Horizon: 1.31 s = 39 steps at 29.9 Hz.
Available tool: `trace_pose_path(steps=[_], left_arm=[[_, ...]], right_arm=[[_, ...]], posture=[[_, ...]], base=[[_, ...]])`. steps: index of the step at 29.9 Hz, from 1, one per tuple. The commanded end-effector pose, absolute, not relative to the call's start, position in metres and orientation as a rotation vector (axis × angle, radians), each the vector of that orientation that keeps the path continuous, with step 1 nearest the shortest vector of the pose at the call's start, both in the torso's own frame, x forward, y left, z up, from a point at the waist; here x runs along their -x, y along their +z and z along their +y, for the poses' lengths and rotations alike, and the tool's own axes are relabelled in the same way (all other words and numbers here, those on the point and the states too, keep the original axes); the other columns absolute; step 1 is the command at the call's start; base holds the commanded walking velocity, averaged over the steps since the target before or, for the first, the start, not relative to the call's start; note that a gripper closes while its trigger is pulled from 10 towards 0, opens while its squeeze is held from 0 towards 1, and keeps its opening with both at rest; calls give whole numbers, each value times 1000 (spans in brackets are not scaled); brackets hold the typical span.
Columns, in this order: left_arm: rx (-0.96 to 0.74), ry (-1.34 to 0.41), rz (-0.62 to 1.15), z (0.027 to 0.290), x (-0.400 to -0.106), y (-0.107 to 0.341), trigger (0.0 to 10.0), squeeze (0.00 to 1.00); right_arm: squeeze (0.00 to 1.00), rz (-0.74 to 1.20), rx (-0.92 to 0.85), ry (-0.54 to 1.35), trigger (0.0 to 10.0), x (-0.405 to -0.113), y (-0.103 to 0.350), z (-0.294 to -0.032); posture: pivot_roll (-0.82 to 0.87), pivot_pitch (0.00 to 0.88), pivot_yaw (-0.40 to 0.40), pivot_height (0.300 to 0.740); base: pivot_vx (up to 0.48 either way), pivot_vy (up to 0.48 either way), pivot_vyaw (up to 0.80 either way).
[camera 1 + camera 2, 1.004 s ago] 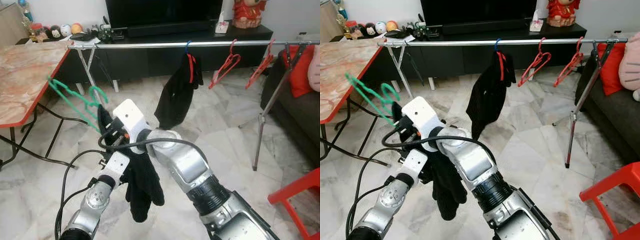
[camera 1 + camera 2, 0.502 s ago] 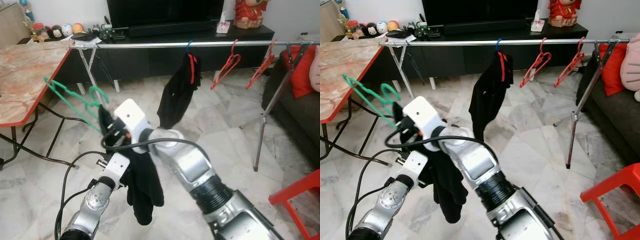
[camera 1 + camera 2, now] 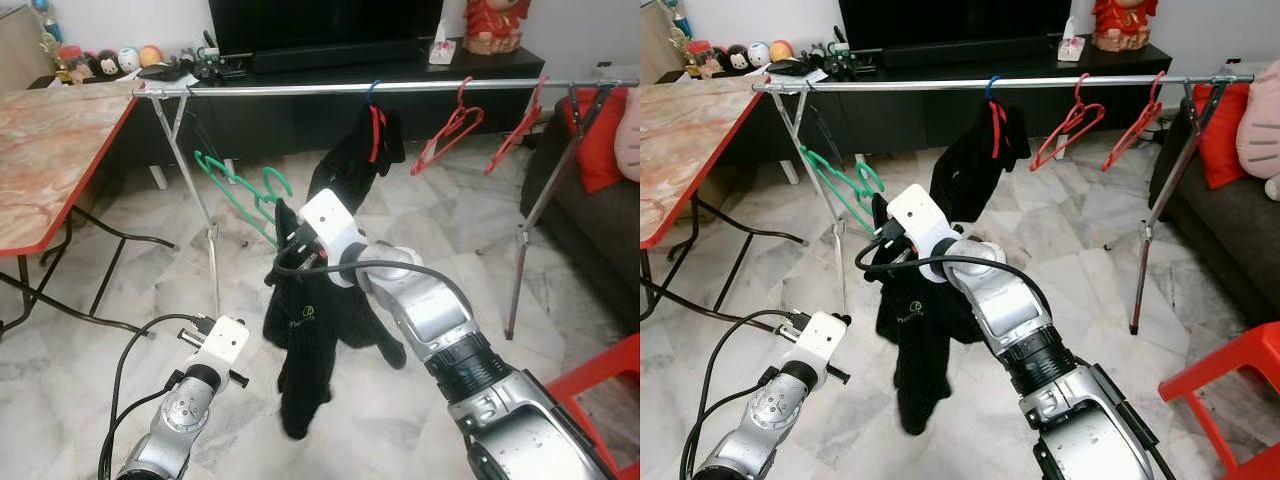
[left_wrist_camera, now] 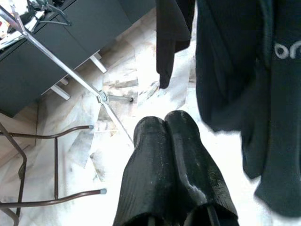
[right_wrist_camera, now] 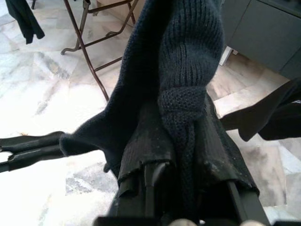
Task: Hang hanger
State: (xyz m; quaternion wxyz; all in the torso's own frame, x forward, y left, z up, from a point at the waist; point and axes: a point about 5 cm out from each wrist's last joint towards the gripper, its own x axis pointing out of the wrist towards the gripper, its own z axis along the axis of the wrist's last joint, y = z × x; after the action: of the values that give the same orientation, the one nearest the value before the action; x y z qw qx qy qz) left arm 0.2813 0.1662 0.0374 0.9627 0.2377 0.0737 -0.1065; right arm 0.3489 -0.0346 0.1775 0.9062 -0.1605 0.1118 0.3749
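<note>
A clothes rail (image 3: 400, 88) runs across the room in front of a TV cabinet (image 3: 300, 110). A garment (image 3: 372, 150) and two empty hangers (image 3: 450, 130) hang from the rail. A desk (image 3: 50, 160) stands at the left, a sofa (image 3: 590, 190) at the right. Before the rail, the right end effector (image 3: 285, 240) holds a hanger (image 3: 235, 185) with a sweater (image 3: 310, 330) draped below. The left end effector (image 4: 167, 136) is lower, to the left.

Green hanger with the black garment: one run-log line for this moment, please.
right hand: shut on black garment | green hanger: carried, below rail, not hooked | left hand: shut, low, holding nothing
</note>
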Motion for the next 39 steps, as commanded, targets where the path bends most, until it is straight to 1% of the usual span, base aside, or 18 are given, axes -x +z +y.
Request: trace_pose_path(steps=[1, 3, 4, 5, 9, 12, 13, 14, 17, 19, 20, 23, 25, 28, 31, 34, 36, 39], left_arm=[[-483, -216, 153, 169, -280, 38, 0, 0], [-460, -260, 146, 166, -278, 38, 0, 0], [-439, -300, 138, 163, -276, 39, 2118, 0], [-429, -349, 136, 159, -274, 39, 10000, 0], [-443, -399, 143, 157, -272, 38, 10000, 0], [-443, -397, 149, 157, -272, 37, 10000, 0], [-460, -355, 138, 160, -276, 39, 10000, 0], [-460, -355, 138, 160, -276, 39, 10000, 0], [-477, -254, 105, 166, -283, 47, 10000, 0], [-440, -219, 83, 168, -287, 52, 10000, 0], [-397, -214, 64, 167, -288, 55, 10000, 1000], [-373, -214, 58, 166, -288, 57, 10000, 1000], [-369, -219, 61, 167, -287, 56, 10000, 1000], [-348, -254, 71, 166, -283, 54, 10000, 1000], [-343, -262, 73, 166, -283, 54, 10000, 1000], [-335, -312, 103, 165, -277, 50, 10000, 1000], [-334, -318, 106, 165, -276, 49, 10000, 1000], [-335, -337, 132, 166, -272, 45, 10000, 1000]], right_arm=[[0, 170, 331, 791, 0, -352, 191, -32], [0, 164, 321, 807, 0, -351, 190, -36], [0, 159, 317, 816, 0, -351, 191, -37], [0, 155, 317, 829, 0, -351, 192, -37], [0, 150, 301, 852, 0, -350, 194, -35], [0, 140, 286, 872, 0, -348, 197, -32], [0, 127, 279, 905, 0, -345, 200, -29], [0, 127, 279, 905, 0, -345, 200, -29], [0, 118, 282, 935, 0, -343, 201, -27], [0, 119, 288, 945, 0, -342, 200, -30], [0, 123, 309, 939, 0, -344, 196, -35], [0, 123, 344, 932, 0, -347, 193, -42], [0, 118, 399, 928, 0, -350, 188, -52], [0, 110, 452, 984, 0, -350, 184, -65], [0, 106, 464, 1001, 0, -350, 183, -68], [0, 152, 607, 1006, 0, -356, 176, -87], [0, 156, 624, 1008, 0, -357, 175, -90], [0, 221, 663, 1060, 0, -356, 164, -102]], posture=[[-137, 25, 72, 740], [-139, 24, 73, 740], [-139, 24, 73, 740], [-138, 23, 73, 740], [-138, 23, 73, 740], [-137, 22, 71, 740], [-137, 22, 71, 740], [-137, 22, 71, 740], [-137, 22, 70, 740], [-139, 22, 68, 740], [-138, 22, 68, 740], [-138, 22, 67, 740], [-138, 22, 67, 740], [-137, 22, 67, 740], [-137, 22, 67, 740], [-135, 24, 67, 740], [-135, 24, 67, 740], [-144, 26, 65, 740]], base=[[0, 0, 0], [0, 0, 0], [0, 0, 0], [0, 0, 0], [0, 0, 0], [0, 0, 0], [0, 0, 0], [0, 0, 0], [0, 0, 0], [0, 0, 0], [0, 0, 0], [0, 0, 0], [0, 0, 0], [0, 0, 0], [0, 0, 0], [0, 0, 0], [0, 0, 0], [0, 0, 0]])
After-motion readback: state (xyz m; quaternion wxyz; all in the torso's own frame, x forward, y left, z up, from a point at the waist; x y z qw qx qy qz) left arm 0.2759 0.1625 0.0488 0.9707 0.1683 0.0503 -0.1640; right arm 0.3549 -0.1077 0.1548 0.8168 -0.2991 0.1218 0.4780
